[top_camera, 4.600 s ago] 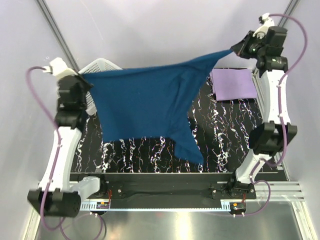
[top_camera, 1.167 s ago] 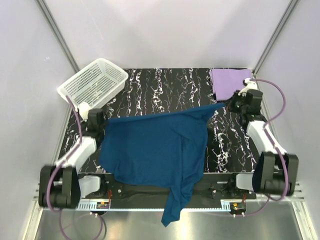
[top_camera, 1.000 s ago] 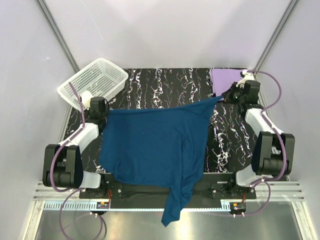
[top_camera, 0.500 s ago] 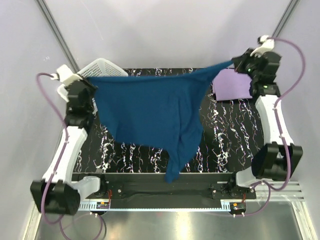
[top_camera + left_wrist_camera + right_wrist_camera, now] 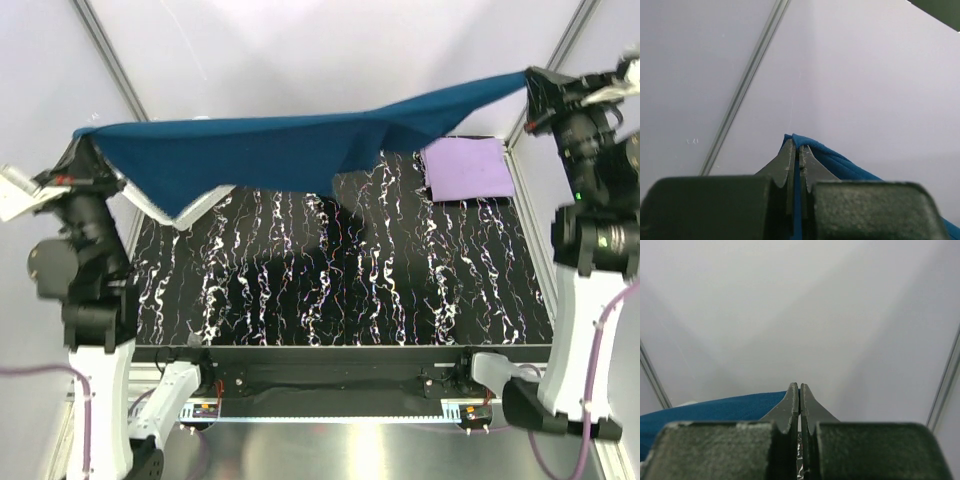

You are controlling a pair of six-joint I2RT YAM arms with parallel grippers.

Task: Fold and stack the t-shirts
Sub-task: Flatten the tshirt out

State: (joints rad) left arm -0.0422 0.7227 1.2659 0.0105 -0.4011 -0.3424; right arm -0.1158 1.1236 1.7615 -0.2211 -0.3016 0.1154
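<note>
While both arms hold the blue shirt (image 5: 290, 140) stretched high above the table (image 5: 300, 290), each corner hangs on a thin bite of cloth. The left fingers (image 5: 788, 167) are pressed together on a folded blue edge, and the right fingers (image 5: 791, 405) are pressed together with the hem running in from their left (how much cloth sits between them the wrist view does not show). If either pinch slips under the pull of the span, that corner would drop and the shirt would land in a heap, likely needing a fresh grasp. The cloth is not flat either: a fold hangs down near the middle, so laying it down as it is could trap a crease or a doubled sleeve. Its low left edge hangs over the basket (image 5: 212, 197) and could catch there. The purple shirt (image 5: 468, 167) lies folded at the table's far right, where a sweeping hem could drag it.
</note>
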